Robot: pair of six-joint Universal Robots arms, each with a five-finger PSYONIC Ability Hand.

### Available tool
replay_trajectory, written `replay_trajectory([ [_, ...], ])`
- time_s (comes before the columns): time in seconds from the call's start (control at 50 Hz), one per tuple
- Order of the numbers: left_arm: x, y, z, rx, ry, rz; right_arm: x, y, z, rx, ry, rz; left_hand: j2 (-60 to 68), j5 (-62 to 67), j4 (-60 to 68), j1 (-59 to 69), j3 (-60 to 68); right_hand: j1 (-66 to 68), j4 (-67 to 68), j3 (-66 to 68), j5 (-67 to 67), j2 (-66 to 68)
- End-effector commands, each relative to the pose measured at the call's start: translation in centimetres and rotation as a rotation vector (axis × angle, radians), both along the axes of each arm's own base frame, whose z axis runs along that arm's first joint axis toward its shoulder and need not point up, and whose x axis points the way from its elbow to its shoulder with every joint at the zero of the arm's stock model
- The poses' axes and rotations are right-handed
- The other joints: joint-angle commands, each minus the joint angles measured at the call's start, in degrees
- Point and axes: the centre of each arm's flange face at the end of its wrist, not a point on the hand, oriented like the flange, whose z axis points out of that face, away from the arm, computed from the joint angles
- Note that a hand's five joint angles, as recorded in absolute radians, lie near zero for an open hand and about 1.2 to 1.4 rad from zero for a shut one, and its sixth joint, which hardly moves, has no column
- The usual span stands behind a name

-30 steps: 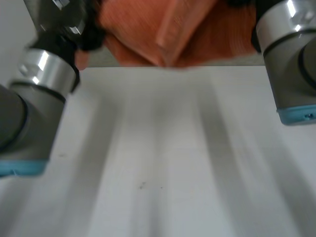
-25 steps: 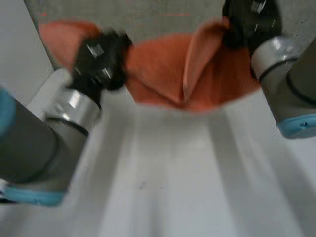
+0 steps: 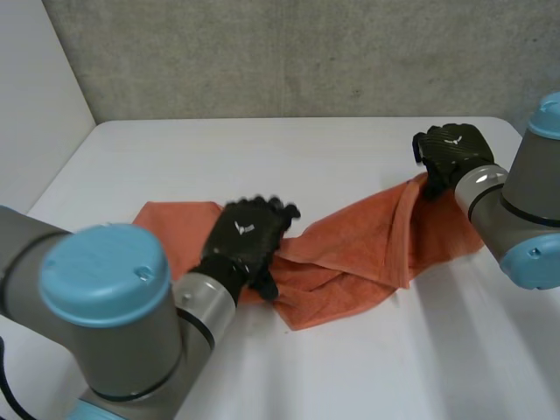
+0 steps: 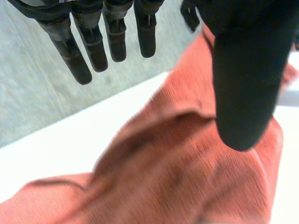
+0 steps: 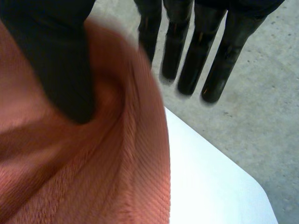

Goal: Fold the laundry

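Note:
An orange cloth (image 3: 350, 236) lies rumpled across the white table (image 3: 262, 157), stretched from left to right. My left hand (image 3: 246, 238) rests over its middle-left part; in the left wrist view its fingers (image 4: 93, 42) are straight above the cloth (image 4: 177, 168) and hold nothing. My right hand (image 3: 451, 153) is at the cloth's far right corner, where a ridge of fabric rises up to it. In the right wrist view the thumb (image 5: 56, 60) presses into the cloth (image 5: 93, 177), which stands between thumb and straight fingers.
A grey concrete wall (image 3: 306, 52) runs behind the table's far edge. A white panel (image 3: 35, 105) stands at the left. Bare tabletop lies in front of the cloth and behind it.
The cloth hung in the air between both raised hands; now it lies on the table. Both hands came down, and the left hand has let go.

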Motion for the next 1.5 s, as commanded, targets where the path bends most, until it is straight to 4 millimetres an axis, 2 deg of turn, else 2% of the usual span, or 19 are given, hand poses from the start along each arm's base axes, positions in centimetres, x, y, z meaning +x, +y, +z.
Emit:
replay_trajectory([
  [0.02,2.1,-3.8,2.5,-0.066,0.043,0.104,-0.3,1.1,-0.9,0.048,0.013,0.005,-5.6,-5.7,-5.8,-6.0,-5.7,-18.2,-25.8,-25.8,-26.3,-25.2],
  [0.08,3.7,-6.2,2.9,-0.078,0.047,0.176,-0.5,1.6,-0.9,0.046,0.022,0.01,-5.5,-5.6,-5.7,-5.8,-5.5,-17.7,-25.3,-25.3,-25.8,-24.7],
  [0.1,3.7,-6.2,2.9,-0.078,0.047,0.176,-0.4,2.2,-0.3,0.031,0.027,0.028,-5.5,-5.6,-5.7,-5.8,-5.5,-17.0,-24.6,-24.6,-25.1,-24.0],
  [0.14,5.2,-8.5,3.2,-0.089,0.053,0.237,-0.4,3.0,0.6,0.007,0.042,0.057,-5.3,-5.4,-5.5,-5.7,-5.4,-16.5,-24.1,-24.1,-24.6,-23.5],
  [0.18,5.7,-9.4,3.2,-0.092,0.055,0.25,-0.3,4.9,1.6,-0.044,0.097,0.133,-5.3,-5.4,-5.5,-5.7,-5.4,-16.3,-24.0,-23.9,-24.4,-23.3],
  [0.26,6.6,-11.7,2.5,-0.081,0.049,0.255,-0.2,6.5,1.4,-0.085,0.181,0.195,-4.5,-4.6,-4.7,-4.8,-4.5,-15.7,-23.3,-23.2,-23.8,-22.6],
  [0.34,7.5,-13.5,1.7,-0.064,0.044,0.266,-0.7,8.2,0.1,-0.091,0.3,0.222,-4.1,-4.2,-4.3,-4.5,-4.2,-14.3,-21.9,-21.9,-22.4,-21.3],
  [0.48,7.9,-16.0,-0.3,-0.032,0.031,0.276,-0.9,9.1,-0.7,-0.022,0.242,0.197,-2.6,-2.7,-2.8,-3.0,-2.7,-10.0,-17.6,-17.5,-18.0,-16.9],
  [0.58,7.8,-16.4,-1.3,-0.015,0.023,0.277,-1.3,8.7,-1.9,0.1,0.069,0.117,-2.6,-2.7,-2.8,-3.0,-2.7,-6.8,-14.4,-14.3,-14.8,-13.7],
  [0.62,7.8,-16.4,-1.5,-0.013,0.022,0.277,-1.1,8.5,-3.5,0.188,-0.014,0.096,-2.6,-2.7,-2.8,-3.0,-2.7,-4.4,-12.0,-12.0,-12.5,-11.4],
  [0.74,7.9,-16.4,-1.5,-0.011,0.021,0.279,-0.7,8.1,-5.5,0.259,-0.07,0.086,-2.6,-2.7,-2.8,-3.0,-2.7,-4.1,-11.7,-11.6,-12.1,-11.0],
  [0.84,7.9,-16.2,-1.3,-0.01,0.022,0.281,0.0,7.5,-8.3,0.315,-0.09,0.085,-2.6,-2.7,-2.8,-3.0,-2.7,-4.1,-11.7,-11.6,-12.1,-11.0],
  [0.94,8.0,-16.0,-1.0,-0.014,0.024,0.281,0.4,7.0,-9.3,0.326,-0.128,0.078,-2.8,-2.9,-3.0,-3.2,-2.8,-2.2,-9.8,-9.8,-10.3,-9.2],
  [1.06,8.2,-15.7,-1.0,-0.009,0.02,0.282,0.7,6.1,-9.5,0.28,-0.152,0.079,-2.9,-3.0,-3.1,-3.3,-3.0,7.4,-0.2,-0.2,-0.7,0.4],
  [1.16,8.1,-15.6,-0.7,-0.014,0.024,0.281,1.2,4.8,-9.3,0.189,-0.17,0.092,-2.9,-3.0,-3.1,-3.3,-3.0,24.8,17.2,17.3,16.8,17.9],
  [1.44,8.2,-15.3,-0.9,-0.007,0.021,0.281,1.6,3.3,-10.1,0.169,-0.17,0.087,-2.9,-3.0,-3.1,-3.3,-3.0,18.6,11.0,11.1,10.6,11.7],
  [1.46,8.2,-15.3,-0.9,-0.007,0.021,0.281,1.7,3.2,-9.9,0.166,-0.169,0.09,-2.9,-3.0,-3.1,-3.3,-3.0,23.3,15.7,15.7,15.2,16.3],
  [1.48,8.2,-15.3,-0.9,-0.007,0.019,0.28,1.7,3.2,-9.6,0.158,-0.17,0.091,-2.9,-3.0,-3.1,-3.3,-3.0,36.3,28.7,28.8,28.3,29.4],
  [1.5,8.2,-15.3,-1.0,-0.005,0.018,0.279,1.7,3.2,-9.6,0.158,-0.17,0.091,-2.9,-3.0,-3.1,-3.3,-3.0,36.5,28.9,28.9,28.4,29.5],
])
